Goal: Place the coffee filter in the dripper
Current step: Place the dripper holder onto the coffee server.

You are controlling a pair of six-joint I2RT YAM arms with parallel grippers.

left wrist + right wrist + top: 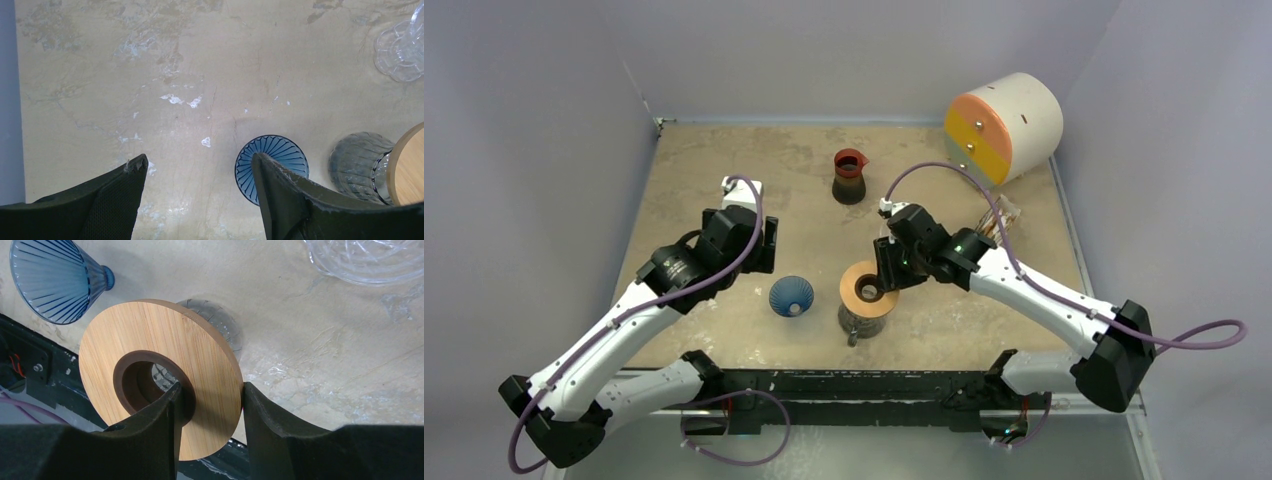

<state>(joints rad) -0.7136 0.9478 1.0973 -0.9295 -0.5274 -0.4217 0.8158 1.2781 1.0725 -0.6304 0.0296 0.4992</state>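
Note:
The deep-blue ribbed dripper point(791, 295) stands on the table mouth up, between the arms. It also shows in the left wrist view point(282, 150) and the right wrist view point(50, 280). My left gripper point(762, 252) is open and empty above the table point(197, 162), its right finger over the dripper's edge. My right gripper point(886, 275) is shut on a flat tan wooden ring point(150, 340), one finger in its hole and one on its outer edge point(210, 390). The ring sits over the clear glass cup point(861, 322). I see no coffee filter.
A dark carafe with a red rim point(849, 175) stands at the back middle. A white cylinder with an orange and yellow face point(1004, 125) lies at the back right. A clear plastic piece point(1001, 215) lies beside the right arm. The table's near edge is just in front of the cup.

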